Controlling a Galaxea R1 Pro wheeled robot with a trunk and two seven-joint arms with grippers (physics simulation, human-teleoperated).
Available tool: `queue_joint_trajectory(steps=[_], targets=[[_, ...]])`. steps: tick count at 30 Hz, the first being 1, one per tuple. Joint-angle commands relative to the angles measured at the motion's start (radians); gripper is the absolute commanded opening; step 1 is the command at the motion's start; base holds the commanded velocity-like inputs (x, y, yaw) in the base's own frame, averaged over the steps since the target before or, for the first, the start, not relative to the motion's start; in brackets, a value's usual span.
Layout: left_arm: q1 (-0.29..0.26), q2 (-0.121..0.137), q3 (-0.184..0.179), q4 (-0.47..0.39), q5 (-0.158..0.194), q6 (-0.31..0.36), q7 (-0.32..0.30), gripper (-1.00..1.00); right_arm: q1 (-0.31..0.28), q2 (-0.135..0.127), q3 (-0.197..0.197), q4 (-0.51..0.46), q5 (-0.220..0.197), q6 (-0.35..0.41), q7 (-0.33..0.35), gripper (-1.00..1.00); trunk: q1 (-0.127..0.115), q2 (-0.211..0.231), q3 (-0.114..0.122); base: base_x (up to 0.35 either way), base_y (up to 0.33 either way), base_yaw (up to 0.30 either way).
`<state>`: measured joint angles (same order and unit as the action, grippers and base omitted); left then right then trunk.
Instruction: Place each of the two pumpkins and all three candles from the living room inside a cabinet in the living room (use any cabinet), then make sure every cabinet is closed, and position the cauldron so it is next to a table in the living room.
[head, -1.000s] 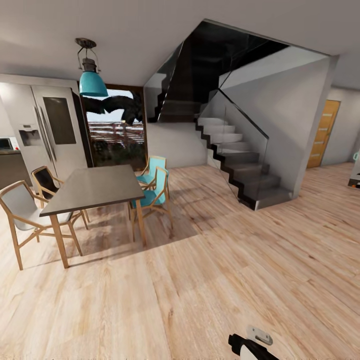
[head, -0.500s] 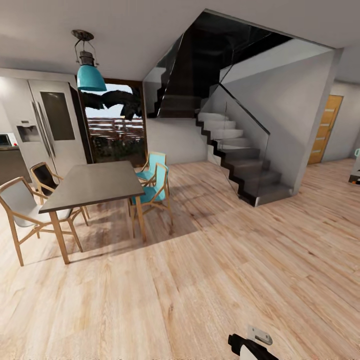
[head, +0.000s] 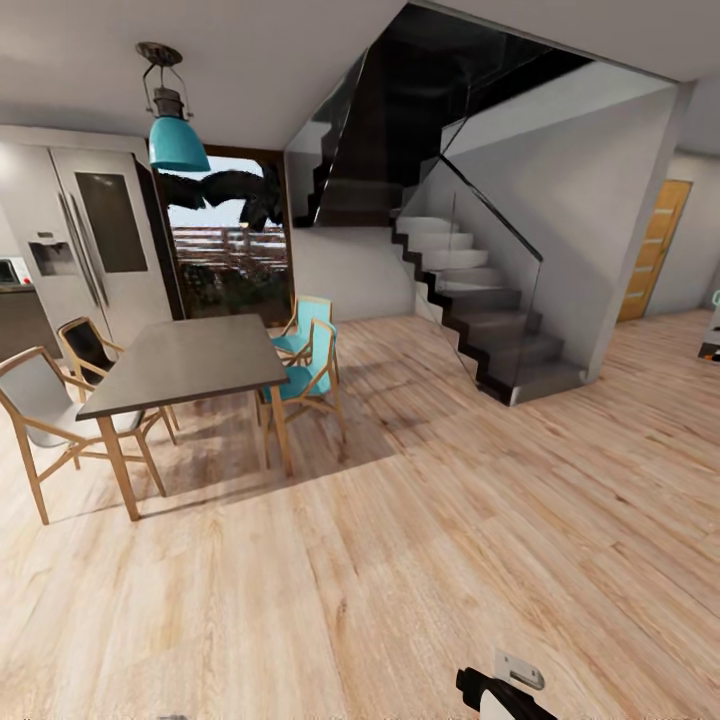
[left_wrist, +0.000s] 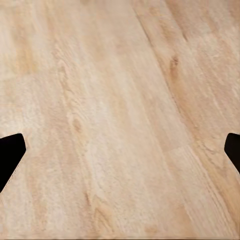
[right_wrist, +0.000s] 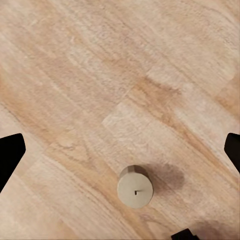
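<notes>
A candle (right_wrist: 134, 186) stands upright on the wooden floor (right_wrist: 100, 75) right under the right tool (right_wrist: 120, 150), a little off the midline between its spread fingertips, which show as dark corners at the two edges of the right wrist view. That tool is wide open and holds nothing. The candle is squat and round, its axis vertical, wick up, so no turn of the wrist seems needed; I judge a straight drop with a small shift toward it would do. The left tool (left_wrist: 120, 150) is likewise wide open and empty, with bare boards below it, so the right arm is plainly the nearer.

From the head, the dining table (head: 185, 365), chairs and staircase (head: 480, 310) sit slightly higher compared with a second ago; the whole picture has shifted, so the camera has moved, not the furniture.
</notes>
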<state>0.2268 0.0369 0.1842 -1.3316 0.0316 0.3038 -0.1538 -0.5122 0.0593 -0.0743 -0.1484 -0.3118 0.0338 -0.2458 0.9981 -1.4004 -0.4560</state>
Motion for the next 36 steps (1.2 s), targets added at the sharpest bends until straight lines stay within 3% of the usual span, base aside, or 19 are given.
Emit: queue_joint_trajectory(steps=[1,4,8,12,17,25,30,36], targets=[[-0.002,0.001,0.008,-0.030,0.001,0.052,-0.004,1.00,0.000,0.001,-0.008,-0.002,0.003,0.003,-0.003,1.00,0.000,-0.001,-0.002,0.000,0.000,0.000],[-0.013,0.004,0.017,-0.062,-0.003,0.145,-0.003,1.00,0.001,0.001,-0.008,-0.002,0.004,0.000,-0.003,1.00,0.008,-0.015,-0.010,0.000,0.000,0.000],[-0.017,0.004,0.019,-0.068,-0.013,0.174,-0.005,1.00,0.001,0.000,-0.008,-0.002,0.004,-0.005,-0.003,1.00,0.023,-0.043,-0.023,0.000,0.000,0.000],[-0.017,0.004,0.020,-0.030,-0.015,0.163,-0.003,1.00,0.002,0.000,-0.006,-0.002,0.005,-0.008,-0.003,1.00,0.038,-0.071,-0.035,0.000,0.000,0.000],[-0.017,0.004,0.021,0.067,-0.008,0.085,-0.007,1.00,0.003,0.001,0.014,0.000,0.005,-0.005,-0.003,1.00,0.058,-0.106,-0.051,0.000,0.000,0.000],[-0.016,0.003,0.021,0.107,-0.005,0.050,-0.007,1.00,0.003,0.013,0.031,0.000,0.008,-0.010,-0.004,1.00,0.088,-0.162,-0.076,0.000,0.000,0.000],[-0.016,0.002,0.021,0.111,-0.012,0.001,-0.005,1.00,0.003,0.018,0.032,0.003,0.052,0.003,-0.044,1.00,0.107,-0.197,-0.092,0.000,0.000,0.000],[-0.015,0.002,0.019,0.107,-0.004,-0.015,-0.009,1.00,0.003,0.019,0.031,0.012,0.067,0.108,-0.117,1.00,0.130,-0.239,-0.111,0.000,0.000,0.000]])
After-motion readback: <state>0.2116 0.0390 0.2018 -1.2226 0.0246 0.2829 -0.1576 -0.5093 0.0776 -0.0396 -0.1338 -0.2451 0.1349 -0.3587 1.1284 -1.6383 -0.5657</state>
